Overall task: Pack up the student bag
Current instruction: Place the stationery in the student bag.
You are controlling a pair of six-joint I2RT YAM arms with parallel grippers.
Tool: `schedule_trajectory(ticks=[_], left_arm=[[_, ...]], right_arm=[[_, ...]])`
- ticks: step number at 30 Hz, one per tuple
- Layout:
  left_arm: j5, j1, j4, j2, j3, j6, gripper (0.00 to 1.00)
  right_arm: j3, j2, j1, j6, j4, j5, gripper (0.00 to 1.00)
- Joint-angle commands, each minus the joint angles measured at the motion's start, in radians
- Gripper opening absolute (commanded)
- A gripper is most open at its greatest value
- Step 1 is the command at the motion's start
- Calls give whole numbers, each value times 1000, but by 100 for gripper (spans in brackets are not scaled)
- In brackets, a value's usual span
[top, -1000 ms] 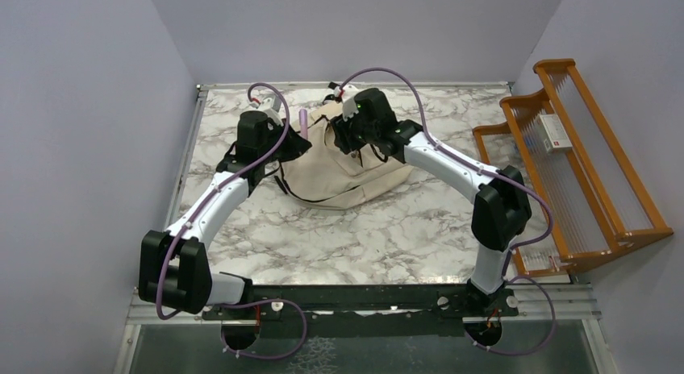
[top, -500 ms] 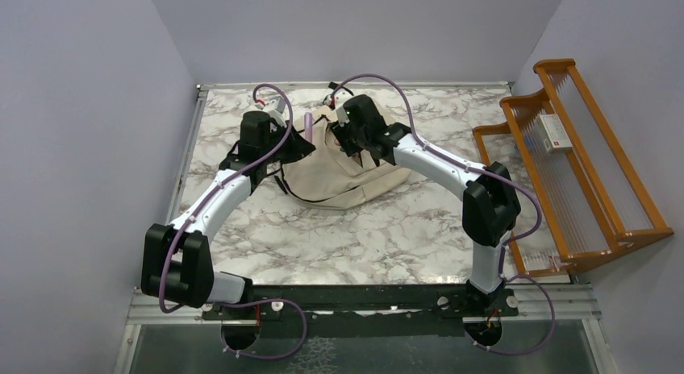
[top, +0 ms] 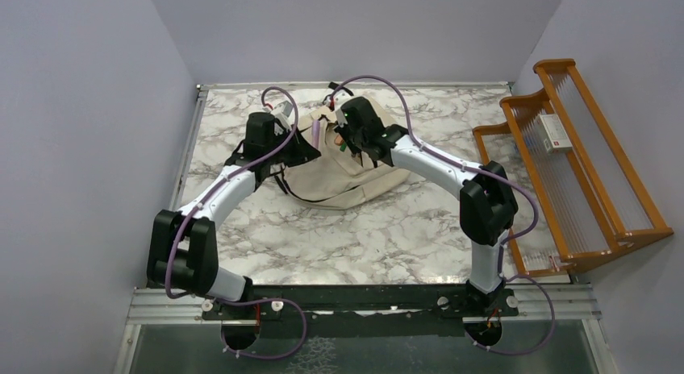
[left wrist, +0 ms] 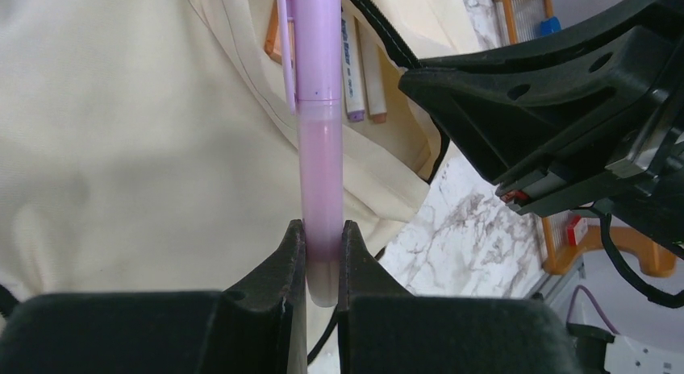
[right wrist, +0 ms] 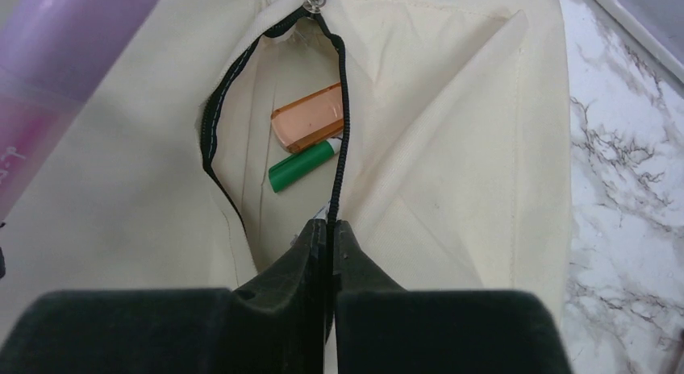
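Observation:
The cream student bag (top: 355,176) lies at the back middle of the marble table, its front pocket unzipped. My left gripper (left wrist: 323,237) is shut on a purple pen (left wrist: 317,124), held over the pocket opening; the pen also shows in the top view (top: 314,132) and the right wrist view (right wrist: 56,68). My right gripper (right wrist: 331,229) is shut on the black zipper edge (right wrist: 339,132) of the pocket and holds it open. Inside the pocket lie an orange eraser-like block (right wrist: 310,116) and a green marker (right wrist: 302,166).
A wooden rack (top: 577,160) stands along the right edge of the table. Grey walls close in the table at the left and back. The right arm's wrist (left wrist: 565,92) hangs close beside the pen.
My left gripper has moved right with the purple pen, nearer to the pocket opening. My right gripper has closed on the zipper edge.

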Motion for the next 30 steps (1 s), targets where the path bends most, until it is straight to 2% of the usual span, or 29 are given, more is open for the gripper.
schedule_trajectory(ticks=[1,3,14,23,30], left_arm=[[106,2,28,38,38,-19,0],[120,2,16,52,52,-29,0],[216,-13,-34,120,117,-41,0],[242,-42,-107,185,173,-20,0],[256,-66,-168,250,218,23,0]], right_arm=[[-34,-30,5,18,86,46,3],[-46,-42,5,29,117,43,1],[-115,-127,5,88,299,39,0],[-136,-151,5,78,323,54,1],[-196,-181,5,63,421,39,0]])
